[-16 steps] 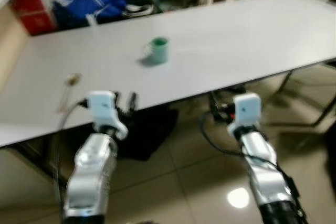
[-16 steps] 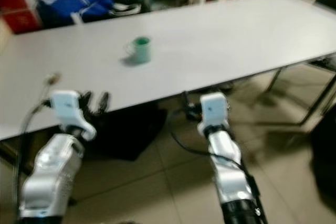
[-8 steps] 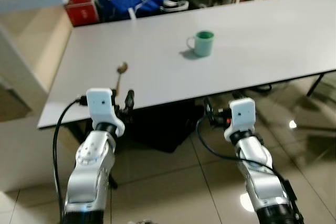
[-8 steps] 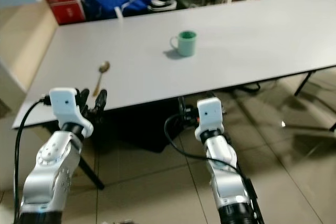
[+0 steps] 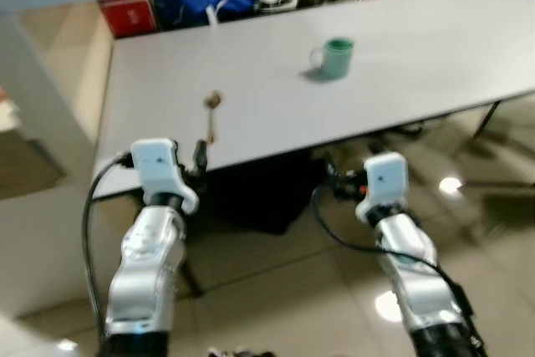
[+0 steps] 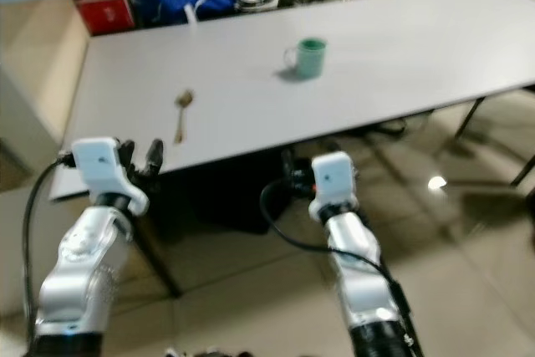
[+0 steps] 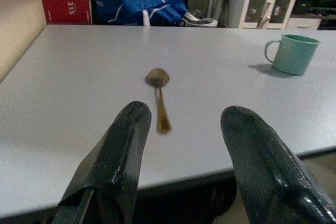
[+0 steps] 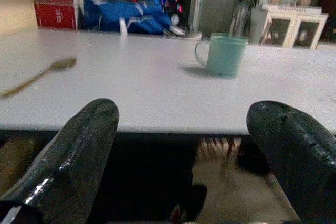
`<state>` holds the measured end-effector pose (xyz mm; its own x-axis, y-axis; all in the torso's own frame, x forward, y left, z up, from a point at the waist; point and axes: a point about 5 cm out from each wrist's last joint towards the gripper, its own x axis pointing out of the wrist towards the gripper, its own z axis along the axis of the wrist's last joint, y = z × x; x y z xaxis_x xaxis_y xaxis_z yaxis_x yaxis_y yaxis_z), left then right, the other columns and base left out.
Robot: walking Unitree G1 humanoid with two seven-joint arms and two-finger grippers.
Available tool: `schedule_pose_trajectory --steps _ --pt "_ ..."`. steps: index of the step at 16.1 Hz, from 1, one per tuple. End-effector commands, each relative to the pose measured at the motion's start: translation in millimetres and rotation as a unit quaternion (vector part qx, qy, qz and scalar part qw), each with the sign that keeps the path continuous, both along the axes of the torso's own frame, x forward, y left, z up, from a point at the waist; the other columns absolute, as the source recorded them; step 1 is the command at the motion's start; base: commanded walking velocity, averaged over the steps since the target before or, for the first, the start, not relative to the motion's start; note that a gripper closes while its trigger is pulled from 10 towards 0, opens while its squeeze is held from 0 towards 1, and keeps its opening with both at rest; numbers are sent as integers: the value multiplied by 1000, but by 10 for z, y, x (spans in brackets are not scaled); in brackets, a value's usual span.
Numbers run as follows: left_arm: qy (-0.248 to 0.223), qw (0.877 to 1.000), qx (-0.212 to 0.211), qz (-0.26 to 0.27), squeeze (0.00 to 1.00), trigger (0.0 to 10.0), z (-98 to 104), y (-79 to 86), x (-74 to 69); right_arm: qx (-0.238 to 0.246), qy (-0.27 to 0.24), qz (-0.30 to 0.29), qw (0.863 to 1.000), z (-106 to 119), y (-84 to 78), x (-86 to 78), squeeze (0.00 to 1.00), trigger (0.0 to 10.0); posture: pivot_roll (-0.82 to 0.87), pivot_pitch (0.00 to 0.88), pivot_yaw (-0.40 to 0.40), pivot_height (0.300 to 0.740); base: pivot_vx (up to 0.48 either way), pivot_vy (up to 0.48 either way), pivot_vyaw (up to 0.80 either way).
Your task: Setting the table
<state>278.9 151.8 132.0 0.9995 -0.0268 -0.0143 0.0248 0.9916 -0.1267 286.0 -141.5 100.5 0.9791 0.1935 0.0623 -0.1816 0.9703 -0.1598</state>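
We have broad open room on the long white table (image 5: 401,56): only a small brown spoon (image 7: 159,95) near the front edge and a mint-green ceramic mug (image 5: 337,57) farther back, well apart from each other. Our left gripper (image 7: 181,145), fingers spread, faces the spoon with bare tabletop between. Our right gripper (image 8: 191,156), fingers wide, sits at the table's front edge.

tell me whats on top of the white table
A green mug stands toward the middle of the white table, and a spoon lies nearer the robot's left. What the mug holds cannot be seen.
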Motion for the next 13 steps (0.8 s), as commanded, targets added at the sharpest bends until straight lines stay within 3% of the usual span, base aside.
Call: schedule_pose_trajectory --steps 1,13 --pt "3 1000 10 20 0 10000 2 88 14 8 -6 8 1000 47 50 28 0 10000 -95 0 72 735 0 480 0" --pt "12 999 12 42 0 10000 -22 118 20 13 -4 15 1000 40 90 35 0 10000 -90 0 74 735 0 480 0"
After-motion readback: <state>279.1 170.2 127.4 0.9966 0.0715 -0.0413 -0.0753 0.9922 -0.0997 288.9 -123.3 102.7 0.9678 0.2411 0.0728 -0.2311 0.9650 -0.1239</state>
